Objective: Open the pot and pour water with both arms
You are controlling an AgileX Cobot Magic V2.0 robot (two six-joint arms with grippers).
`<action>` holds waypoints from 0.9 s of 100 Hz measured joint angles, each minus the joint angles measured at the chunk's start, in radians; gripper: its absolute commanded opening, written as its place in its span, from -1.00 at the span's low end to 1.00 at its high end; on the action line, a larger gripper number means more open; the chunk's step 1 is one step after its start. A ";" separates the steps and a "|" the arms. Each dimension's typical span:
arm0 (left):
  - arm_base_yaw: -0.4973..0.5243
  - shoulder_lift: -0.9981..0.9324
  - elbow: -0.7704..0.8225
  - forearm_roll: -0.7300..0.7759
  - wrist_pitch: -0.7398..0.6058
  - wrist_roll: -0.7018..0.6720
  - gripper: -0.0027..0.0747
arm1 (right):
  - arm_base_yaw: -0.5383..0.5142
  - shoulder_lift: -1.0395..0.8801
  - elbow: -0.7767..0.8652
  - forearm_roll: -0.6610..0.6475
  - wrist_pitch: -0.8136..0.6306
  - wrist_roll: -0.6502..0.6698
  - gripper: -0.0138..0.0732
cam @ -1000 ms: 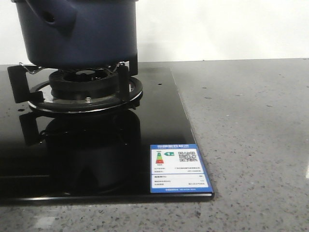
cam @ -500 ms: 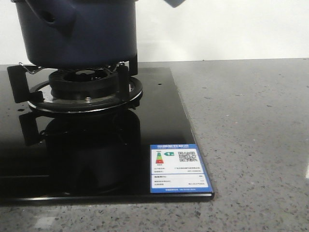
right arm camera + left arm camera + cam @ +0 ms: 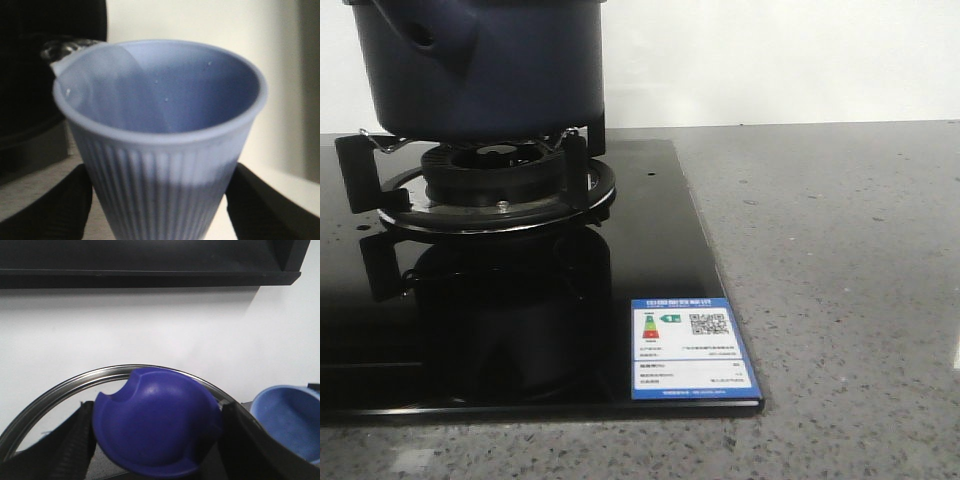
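Claw fingers (image 3: 75,450) of the left arm clamp the blue lid knob (image 3: 157,422); right claw (image 3: 160,210) grips the ribbed cup (image 3: 160,140). Pot (image 3: 480,65) sits on the burner (image 3: 495,185).

A glossy black glass cooktop (image 3: 650,250) lies on the grey speckled surface (image 3: 840,280), covering its left part. A round black gas burner (image 3: 495,165) with a metal ring (image 3: 500,215) and black pan supports (image 3: 355,170) sits toward the cooktop's far left. A blue and white energy label (image 3: 692,349) with a QR code is stuck at the cooktop's near right corner. A plain white wall (image 3: 780,60) rises behind the surface's far edge. A dark shelf (image 3: 150,262) runs along the wall in the left wrist view.
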State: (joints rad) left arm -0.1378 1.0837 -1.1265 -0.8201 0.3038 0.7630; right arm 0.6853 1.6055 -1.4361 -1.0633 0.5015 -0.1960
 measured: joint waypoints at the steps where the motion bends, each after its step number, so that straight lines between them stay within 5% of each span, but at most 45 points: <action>1: 0.000 0.000 0.000 0.000 0.000 0.000 -0.03 | 0.000 0.000 0.000 -0.015 -0.002 0.000 0.10; 38: 0.000 0.000 0.000 0.000 0.000 0.000 -0.03 | 0.000 0.000 0.000 -0.308 -0.090 0.000 0.10; 90: 0.000 0.000 0.000 0.002 0.018 0.000 -0.03 | 0.000 0.000 -0.006 -0.545 -0.118 -0.001 0.10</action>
State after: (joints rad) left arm -0.1378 1.0837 -1.1265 -0.8185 0.3220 0.7630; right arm 0.6853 1.6055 -1.4422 -1.6087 0.3837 -0.1967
